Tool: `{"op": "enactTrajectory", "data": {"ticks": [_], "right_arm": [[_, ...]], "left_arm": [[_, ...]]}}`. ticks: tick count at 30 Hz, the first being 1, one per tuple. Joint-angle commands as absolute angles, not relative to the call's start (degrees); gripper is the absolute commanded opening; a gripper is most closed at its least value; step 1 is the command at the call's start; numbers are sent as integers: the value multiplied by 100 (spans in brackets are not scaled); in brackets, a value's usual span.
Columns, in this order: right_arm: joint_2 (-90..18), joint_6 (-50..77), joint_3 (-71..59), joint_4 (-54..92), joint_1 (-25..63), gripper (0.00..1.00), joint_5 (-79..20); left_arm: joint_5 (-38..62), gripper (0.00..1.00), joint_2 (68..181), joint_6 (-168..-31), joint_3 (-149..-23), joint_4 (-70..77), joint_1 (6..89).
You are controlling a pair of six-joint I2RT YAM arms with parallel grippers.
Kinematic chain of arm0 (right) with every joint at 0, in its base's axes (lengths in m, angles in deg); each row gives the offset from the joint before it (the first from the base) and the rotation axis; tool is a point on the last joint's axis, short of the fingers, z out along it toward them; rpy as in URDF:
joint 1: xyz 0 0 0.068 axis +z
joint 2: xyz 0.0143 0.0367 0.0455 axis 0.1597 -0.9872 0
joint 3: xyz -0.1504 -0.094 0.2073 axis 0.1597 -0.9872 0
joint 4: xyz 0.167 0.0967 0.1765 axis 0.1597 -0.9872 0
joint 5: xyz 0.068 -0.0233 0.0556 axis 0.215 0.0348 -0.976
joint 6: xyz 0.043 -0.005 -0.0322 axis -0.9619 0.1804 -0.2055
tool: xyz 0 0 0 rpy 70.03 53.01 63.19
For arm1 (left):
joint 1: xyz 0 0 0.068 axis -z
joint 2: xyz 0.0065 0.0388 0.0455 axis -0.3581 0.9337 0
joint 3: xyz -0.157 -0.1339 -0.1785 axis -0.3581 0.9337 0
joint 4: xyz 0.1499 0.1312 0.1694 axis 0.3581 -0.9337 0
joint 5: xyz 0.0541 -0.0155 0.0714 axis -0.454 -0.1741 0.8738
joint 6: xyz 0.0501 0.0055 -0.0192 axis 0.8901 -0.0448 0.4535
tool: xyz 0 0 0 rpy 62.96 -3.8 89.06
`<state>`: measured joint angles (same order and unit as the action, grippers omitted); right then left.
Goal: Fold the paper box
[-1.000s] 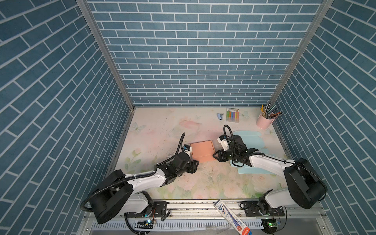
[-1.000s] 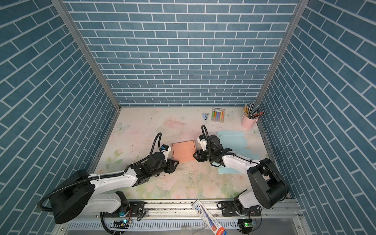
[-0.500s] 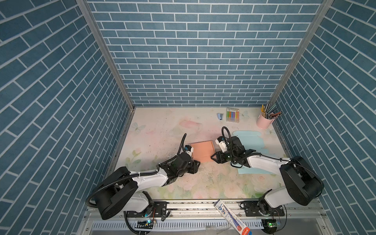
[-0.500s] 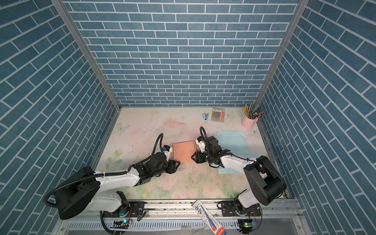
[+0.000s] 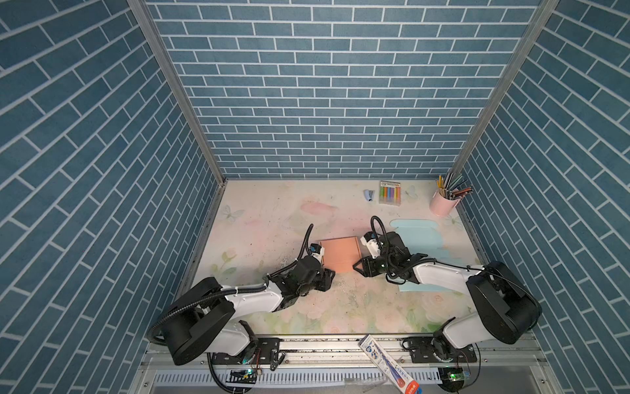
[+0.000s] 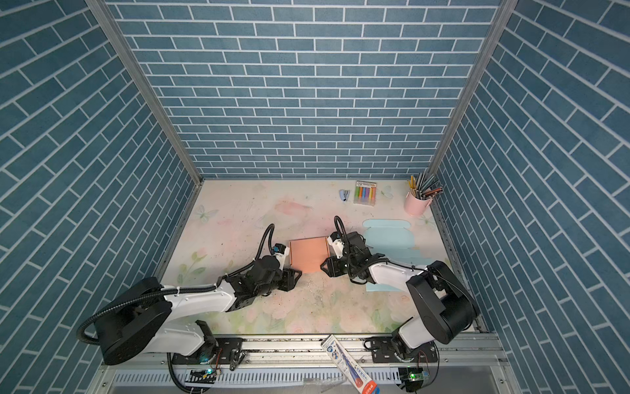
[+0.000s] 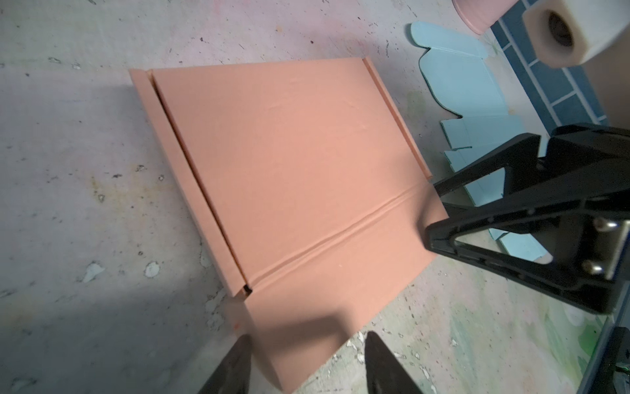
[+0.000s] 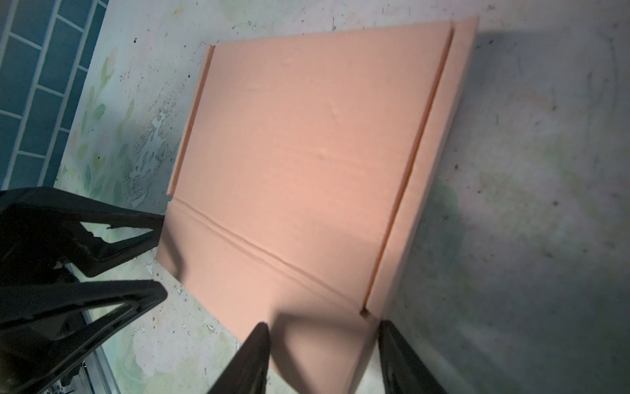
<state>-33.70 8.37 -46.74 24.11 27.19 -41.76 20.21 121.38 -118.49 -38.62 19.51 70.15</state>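
Floral tabletop bears partly folded, creased salmon paper box.

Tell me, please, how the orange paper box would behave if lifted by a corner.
Probably light: the orange paper box lies partly folded on the table. Lifted there, it would likely flop at its crease. Pushed, it should slide, not roll.

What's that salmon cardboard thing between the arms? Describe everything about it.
The paper box is salmon-pink cardboard, lying partly folded on the table. A crease crosses it near its front edge; narrow strips run along both sides. The left gripper and right gripper each straddle a front corner with open jaws, not pinching it.
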Motion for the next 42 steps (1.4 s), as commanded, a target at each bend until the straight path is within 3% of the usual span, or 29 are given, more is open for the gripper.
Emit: {"op": "enactTrajectory", "data": {"ticks": [1, 37, 42], "right_arm": [[-3383, 705, -4742, 2532, 2749, 52, -4090], [-3005, 627, -4709, 2341, 3237, 52, -3925], [-3008, 565, -4768, 2341, 3343, 53, -3848]], "left_arm": [[2142, 51, 12226, -11887, -3848, 2086, 7048], [2198, 54, 11749, -11964, -3911, 1563, 7062], [2184, 60, 11457, -11977, -3918, 1421, 7064]]}}
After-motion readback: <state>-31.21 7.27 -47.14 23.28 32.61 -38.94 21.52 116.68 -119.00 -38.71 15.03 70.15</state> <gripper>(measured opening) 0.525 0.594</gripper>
